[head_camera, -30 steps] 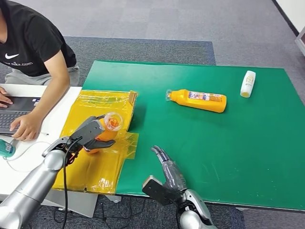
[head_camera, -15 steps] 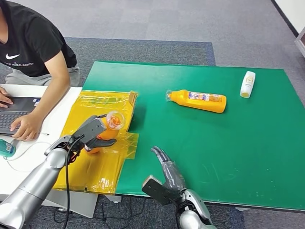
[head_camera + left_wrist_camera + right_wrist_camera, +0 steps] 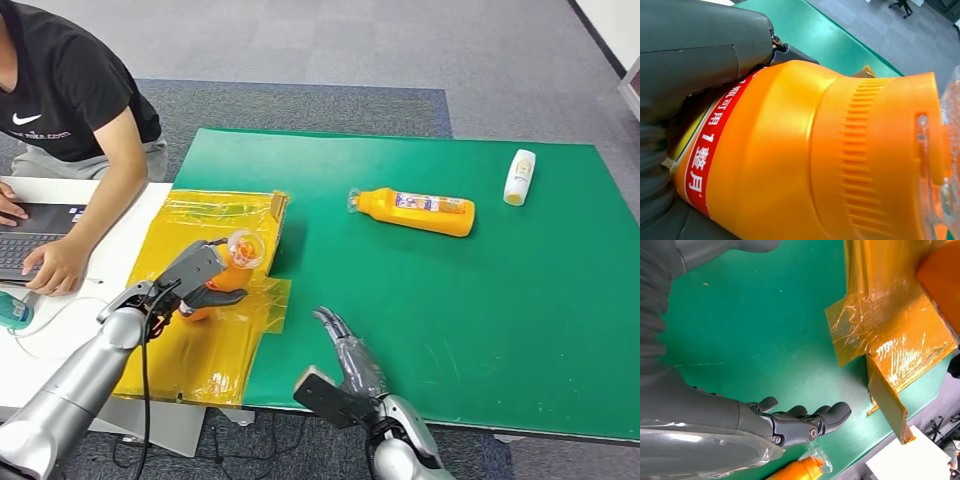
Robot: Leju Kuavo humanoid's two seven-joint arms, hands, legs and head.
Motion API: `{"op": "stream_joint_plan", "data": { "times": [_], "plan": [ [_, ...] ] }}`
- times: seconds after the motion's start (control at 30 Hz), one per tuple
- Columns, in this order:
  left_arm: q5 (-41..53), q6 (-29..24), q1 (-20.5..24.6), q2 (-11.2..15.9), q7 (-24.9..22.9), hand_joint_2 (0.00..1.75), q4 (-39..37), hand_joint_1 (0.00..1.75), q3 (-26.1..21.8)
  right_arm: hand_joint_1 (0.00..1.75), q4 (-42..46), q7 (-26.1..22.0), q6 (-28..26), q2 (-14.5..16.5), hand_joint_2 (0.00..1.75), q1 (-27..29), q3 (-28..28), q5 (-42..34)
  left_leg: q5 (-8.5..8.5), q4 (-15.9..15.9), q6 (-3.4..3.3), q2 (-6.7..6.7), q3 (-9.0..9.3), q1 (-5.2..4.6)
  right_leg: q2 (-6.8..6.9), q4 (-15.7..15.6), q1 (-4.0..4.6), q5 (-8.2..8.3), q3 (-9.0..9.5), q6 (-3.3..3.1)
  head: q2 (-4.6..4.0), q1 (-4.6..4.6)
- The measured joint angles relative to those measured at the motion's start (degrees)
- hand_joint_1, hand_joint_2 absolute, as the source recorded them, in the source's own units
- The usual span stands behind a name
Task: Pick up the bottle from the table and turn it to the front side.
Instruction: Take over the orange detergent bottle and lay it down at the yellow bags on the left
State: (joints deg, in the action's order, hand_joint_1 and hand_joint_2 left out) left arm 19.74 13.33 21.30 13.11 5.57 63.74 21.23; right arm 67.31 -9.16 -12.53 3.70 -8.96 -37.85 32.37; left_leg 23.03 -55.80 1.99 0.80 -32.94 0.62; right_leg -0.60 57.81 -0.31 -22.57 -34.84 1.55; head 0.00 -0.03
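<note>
Green bench [image 3: 528, 330], lower left: my left hand [image 3: 192, 275] grips rigid, slick orange bottle [image 3: 219, 280] mid-body; right hand [image 3: 343, 375] empty, fingers apart.

Left hand [image 3: 198, 275] clasped — right hand [image 3: 349, 372] open, empty
</note>
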Motion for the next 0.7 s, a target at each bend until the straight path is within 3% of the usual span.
{"op": "stream_joint_plan", "data": {
  "times": [0.7],
  "plan": [
    [0.3, 0.1, 2.5, -1.4, 0.2, 1.75, -4.6, 1.75, 1.8, 0.00, -1.0, 0.2, 0.5, 0.0, 1.75, -1.0, -1.1, 0.0, 0.03, 0.0, -0.02, 0.02, 0.23, -0.01, 0.01, 0.0, -0.01, -0.01, 0.25, 0.00, 0.00, 0.00]
  ]
}}
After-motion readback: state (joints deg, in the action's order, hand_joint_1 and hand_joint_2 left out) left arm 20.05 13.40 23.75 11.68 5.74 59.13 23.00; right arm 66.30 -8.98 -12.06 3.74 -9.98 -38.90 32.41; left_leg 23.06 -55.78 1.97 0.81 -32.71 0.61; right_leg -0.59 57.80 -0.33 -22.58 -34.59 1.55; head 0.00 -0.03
